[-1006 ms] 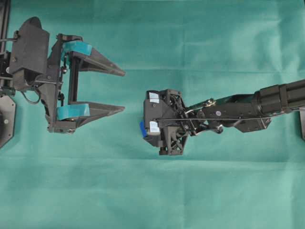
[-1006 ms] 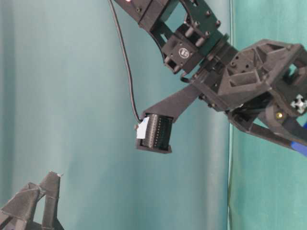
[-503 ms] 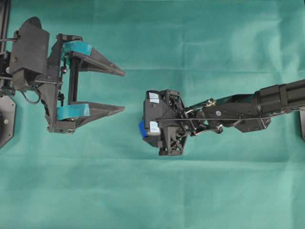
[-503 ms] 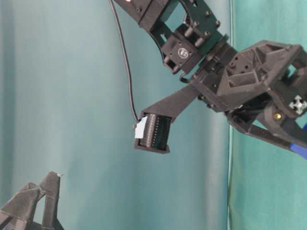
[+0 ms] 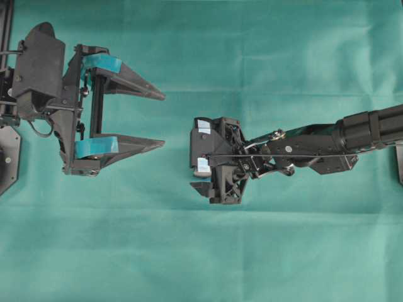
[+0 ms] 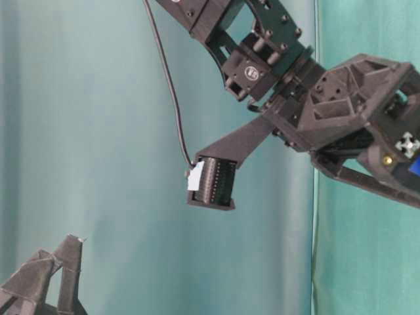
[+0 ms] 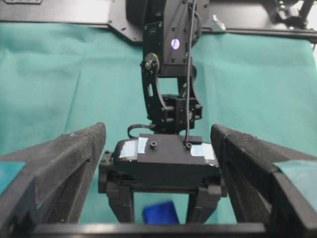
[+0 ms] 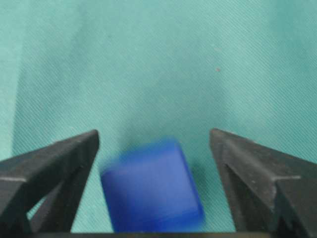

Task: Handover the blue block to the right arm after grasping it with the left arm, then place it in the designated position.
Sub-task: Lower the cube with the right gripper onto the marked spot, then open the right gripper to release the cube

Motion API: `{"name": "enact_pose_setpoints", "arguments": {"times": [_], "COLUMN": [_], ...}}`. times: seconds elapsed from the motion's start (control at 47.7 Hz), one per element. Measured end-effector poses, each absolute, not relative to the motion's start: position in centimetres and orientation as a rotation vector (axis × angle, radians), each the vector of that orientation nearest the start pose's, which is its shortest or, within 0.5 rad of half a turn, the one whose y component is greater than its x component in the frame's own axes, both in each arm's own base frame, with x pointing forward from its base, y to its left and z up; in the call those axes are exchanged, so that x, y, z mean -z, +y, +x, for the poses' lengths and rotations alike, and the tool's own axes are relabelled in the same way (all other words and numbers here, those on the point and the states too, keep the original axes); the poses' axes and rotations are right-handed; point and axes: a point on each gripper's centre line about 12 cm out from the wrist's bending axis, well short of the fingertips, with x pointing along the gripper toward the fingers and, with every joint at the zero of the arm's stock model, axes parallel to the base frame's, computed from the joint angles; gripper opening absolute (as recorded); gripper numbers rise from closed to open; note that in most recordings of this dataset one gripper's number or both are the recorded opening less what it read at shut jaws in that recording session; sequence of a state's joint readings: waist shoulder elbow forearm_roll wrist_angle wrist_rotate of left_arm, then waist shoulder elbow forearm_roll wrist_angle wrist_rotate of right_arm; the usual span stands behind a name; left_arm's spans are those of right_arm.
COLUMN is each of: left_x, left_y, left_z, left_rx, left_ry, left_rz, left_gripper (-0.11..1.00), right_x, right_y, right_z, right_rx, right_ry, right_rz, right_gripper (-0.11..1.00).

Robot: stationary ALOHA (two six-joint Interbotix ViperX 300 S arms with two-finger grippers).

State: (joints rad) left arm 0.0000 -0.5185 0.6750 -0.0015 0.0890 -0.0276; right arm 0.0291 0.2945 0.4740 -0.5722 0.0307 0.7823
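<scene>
In the right wrist view the blue block looks motion-blurred and sits between the fingers of my right gripper, with a gap on each side. This gripper is open and points down at the green cloth near the table's middle. The left wrist view shows the blue block low beneath the right gripper's body. In the overhead view the block is hidden under that gripper. My left gripper, with teal-taped fingers, stands open and empty to the left, well apart from the block. No marks of the designated position show.
Green cloth covers the whole table. A black mount sits at the left edge. A dark rail runs along the far side in the left wrist view. The left fingertips show at the bottom left of the table-level view.
The right gripper's jaws have spread apart and let go of the blue block. The blue edge that showed beside the gripper from overhead is gone. The left arm has not moved.
</scene>
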Motion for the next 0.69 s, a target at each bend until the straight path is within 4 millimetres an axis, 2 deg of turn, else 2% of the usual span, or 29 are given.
{"name": "enact_pose_setpoints", "arguments": {"times": [0.335,0.461,0.691], "left_x": [-34.2,-34.2,-34.2], "left_y": [0.0,0.0,0.0], "left_z": [31.4,31.4,31.4], "left_rx": [-0.002,-0.002,-0.002], "left_ry": [0.245,0.244,0.245], "left_rz": [-0.029,-0.029,-0.029], "left_gripper": [1.00,1.00,1.00], "right_x": [-10.6,-12.1,-16.6], "right_y": [1.0,0.9,0.2], "right_z": [44.2,44.0,43.1], "right_rx": [0.077,0.087,0.138], "right_ry": [0.795,0.776,0.739], "right_rz": [0.179,0.174,0.154], "right_gripper": [0.94,0.94,0.94]}}
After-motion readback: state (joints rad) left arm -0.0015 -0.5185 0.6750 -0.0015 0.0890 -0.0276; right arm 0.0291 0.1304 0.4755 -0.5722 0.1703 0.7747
